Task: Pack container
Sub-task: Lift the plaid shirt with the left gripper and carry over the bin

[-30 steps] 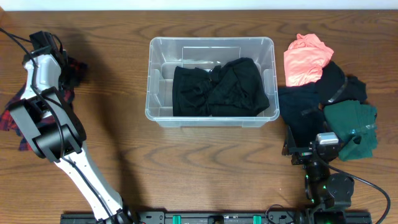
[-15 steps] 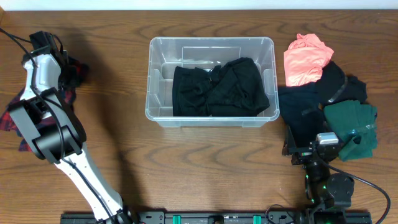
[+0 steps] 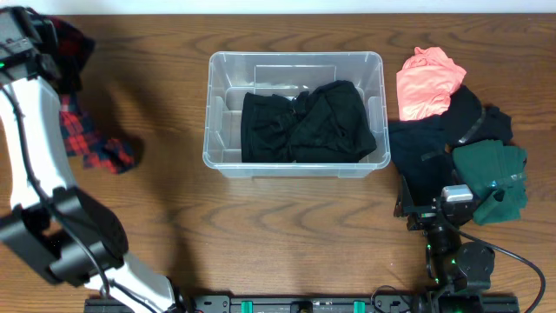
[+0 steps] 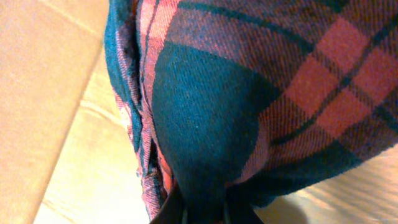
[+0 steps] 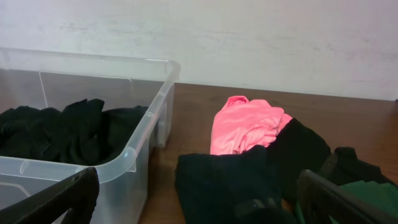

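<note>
The clear container (image 3: pixel 295 57) stands at the table's middle back with black clothes (image 3: pixel 308 122) inside; it also shows in the right wrist view (image 5: pixel 134 152). My left gripper (image 3: pixel 19 39) is at the far left back corner, shut on a red and dark plaid shirt (image 3: pixel 87 143) that hangs from it down to the table. The plaid shirt (image 4: pixel 249 93) fills the left wrist view, pinched between the jaws of the left gripper (image 4: pixel 205 211). My right gripper (image 3: pixel 439 207) is open and empty near the front right, just short of a black garment (image 5: pixel 230 180).
A pile of clothes lies right of the container: a pink garment (image 3: pixel 426 80), black garments (image 3: pixel 434 148) and a green garment (image 3: pixel 491 178). A white wall runs behind the table in the right wrist view.
My left gripper has risen and swung toward the back left corner with the plaid shirt, which now hangs stretched below it. The right arm has not moved.
</note>
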### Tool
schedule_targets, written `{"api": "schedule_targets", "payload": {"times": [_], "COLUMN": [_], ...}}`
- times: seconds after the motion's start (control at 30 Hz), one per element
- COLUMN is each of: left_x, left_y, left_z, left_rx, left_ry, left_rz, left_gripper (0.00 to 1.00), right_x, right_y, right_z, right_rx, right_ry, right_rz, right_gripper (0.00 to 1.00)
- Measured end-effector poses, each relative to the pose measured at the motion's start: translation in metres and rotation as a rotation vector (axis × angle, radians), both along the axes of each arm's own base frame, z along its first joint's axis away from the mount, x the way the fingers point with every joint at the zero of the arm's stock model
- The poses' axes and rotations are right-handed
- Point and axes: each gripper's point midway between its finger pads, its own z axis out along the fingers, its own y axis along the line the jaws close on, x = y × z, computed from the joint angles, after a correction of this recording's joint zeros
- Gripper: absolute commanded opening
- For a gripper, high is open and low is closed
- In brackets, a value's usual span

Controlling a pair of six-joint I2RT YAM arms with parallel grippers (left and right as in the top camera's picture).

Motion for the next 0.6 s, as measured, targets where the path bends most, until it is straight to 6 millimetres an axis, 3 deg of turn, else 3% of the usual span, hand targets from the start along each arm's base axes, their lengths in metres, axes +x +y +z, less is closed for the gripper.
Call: {"api": "schedule_targets", "payload": {"times": [0.17, 0.3, 0.47, 0.6], "left_x": [-0.003, -0.003, -0.003, -0.011], "left_y": [-0.021, -0.053, -0.133, -0.212], "left_z": [0.041, 0.075, 0.123, 0.151], "left_rx": [-0.017, -0.015, 0.023, 0.067], "left_ry": [-0.104, -0.181, -0.277, -0.333], "left_rz": [-0.058, -0.154, -0.411, -0.656], "left_gripper": [0.06, 0.06, 0.06, 0.06], "right_x": [0.0, 0.0, 0.0, 0.0], "right_y": [0.0, 0.0, 0.0, 0.0], "right_z": [0.0, 0.0, 0.0, 0.0], "right_rx": [0.0, 0.0, 0.0, 0.0], "right_ry": [0.0, 0.0, 0.0, 0.0], "right_rz": [0.0, 0.0, 0.0, 0.0], "right_gripper": [0.99, 0.99, 0.99, 0.99]}}
